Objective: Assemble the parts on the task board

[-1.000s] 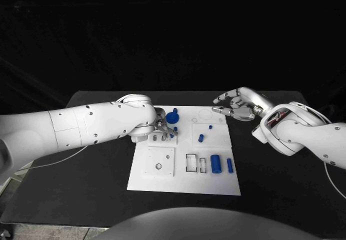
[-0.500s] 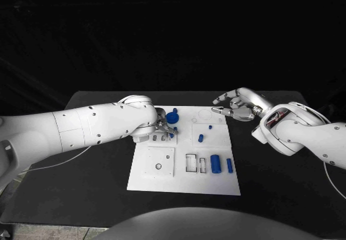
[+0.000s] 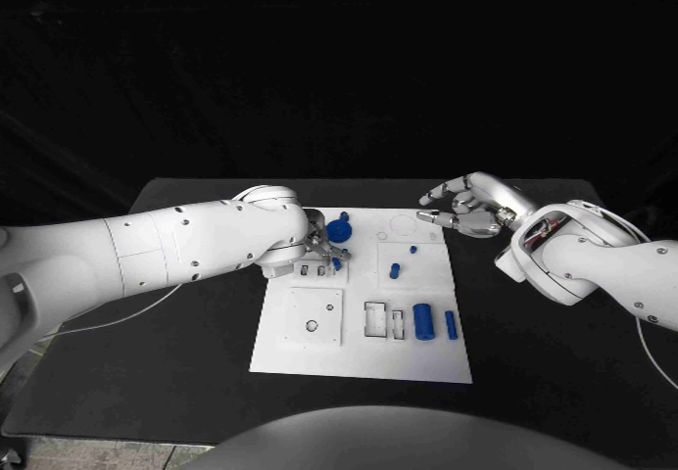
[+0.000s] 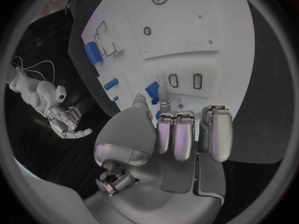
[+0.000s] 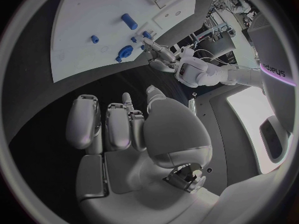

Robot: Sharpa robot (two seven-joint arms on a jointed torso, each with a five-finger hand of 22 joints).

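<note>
The left hand (image 3: 319, 257) reaches over the board (image 3: 362, 343), fingertips at a small blue part (image 4: 151, 90), seemingly pinching it; the right hand (image 3: 462, 209) hovers empty, fingers apart, beyond the board's far corner

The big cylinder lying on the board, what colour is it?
Blue; the cylinder shows best in the head view.

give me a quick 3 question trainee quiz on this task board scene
1. True or false: the right hand holds a small blue part.
2. Which hand works over the white task board? A) left hand B) right hand
3. Fill in: the large blue cylinder lies beside a ___ blue cylinder.

Key: 1 false, it holds nothing, off the board's far right corner. 2 A, the left hand is over the board. 3 thinner.
</note>
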